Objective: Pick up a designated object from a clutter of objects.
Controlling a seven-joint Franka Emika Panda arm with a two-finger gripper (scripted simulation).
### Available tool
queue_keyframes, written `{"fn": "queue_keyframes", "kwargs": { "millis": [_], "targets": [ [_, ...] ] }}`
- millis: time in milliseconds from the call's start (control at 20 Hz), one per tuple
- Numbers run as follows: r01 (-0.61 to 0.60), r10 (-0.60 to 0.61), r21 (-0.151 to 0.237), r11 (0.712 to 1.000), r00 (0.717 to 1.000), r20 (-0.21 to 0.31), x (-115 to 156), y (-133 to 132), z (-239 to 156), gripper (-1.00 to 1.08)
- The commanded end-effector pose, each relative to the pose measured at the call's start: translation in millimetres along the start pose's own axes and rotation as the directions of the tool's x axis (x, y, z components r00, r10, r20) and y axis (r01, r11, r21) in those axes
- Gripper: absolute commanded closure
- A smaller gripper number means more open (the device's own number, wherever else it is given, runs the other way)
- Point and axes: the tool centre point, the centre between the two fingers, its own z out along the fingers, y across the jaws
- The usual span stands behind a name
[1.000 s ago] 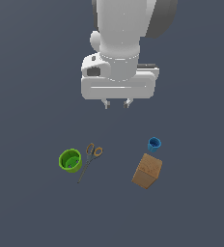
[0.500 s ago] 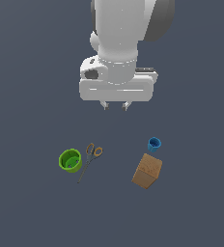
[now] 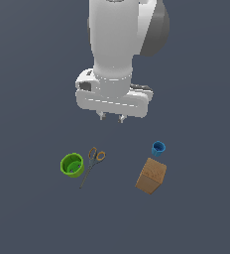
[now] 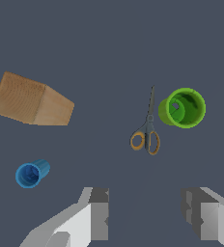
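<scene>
The designated object, a bright green cup [image 3: 72, 164] [image 4: 183, 107], stands upright on the dark floor at the exterior view's left. Right beside it lie orange-handled scissors [image 3: 91, 163] [image 4: 147, 129]. A small blue cup [image 3: 158, 148] [image 4: 31, 173] and a brown wooden block [image 3: 151, 176] [image 4: 31, 101] sit at the exterior view's right. My gripper [image 3: 111, 118] [image 4: 145, 214] hangs high above the clutter, between the two pairs, open with nothing between its fingers.
Only the flat dark grey floor [image 3: 32, 208] surrounds the four objects. No walls, edges or containers show.
The arm has shifted slightly toward the exterior view's left and a little lower. None of the objects has moved.
</scene>
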Motion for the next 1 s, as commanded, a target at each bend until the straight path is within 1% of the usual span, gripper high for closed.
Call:
{"fn": "queue_keyframes", "kwargs": {
  "millis": [0,200,450,700,950],
  "targets": [
    [-0.064,0.064,-0.008,0.998,0.998,-0.002,4.6,6.9,10.0,-0.20],
    [-0.176,0.176,-0.023,0.984,0.984,-0.009,12.0,19.1,27.6,-0.20],
    [-0.311,0.310,-0.041,0.949,0.950,-0.022,20.1,34.8,49.6,-0.20],
    [-0.438,0.437,-0.057,0.897,0.899,-0.041,26.8,50.8,71.6,-0.20],
    [-0.556,0.552,-0.070,0.829,0.831,-0.064,32.2,67.1,93.4,-0.20]
  ]
}}
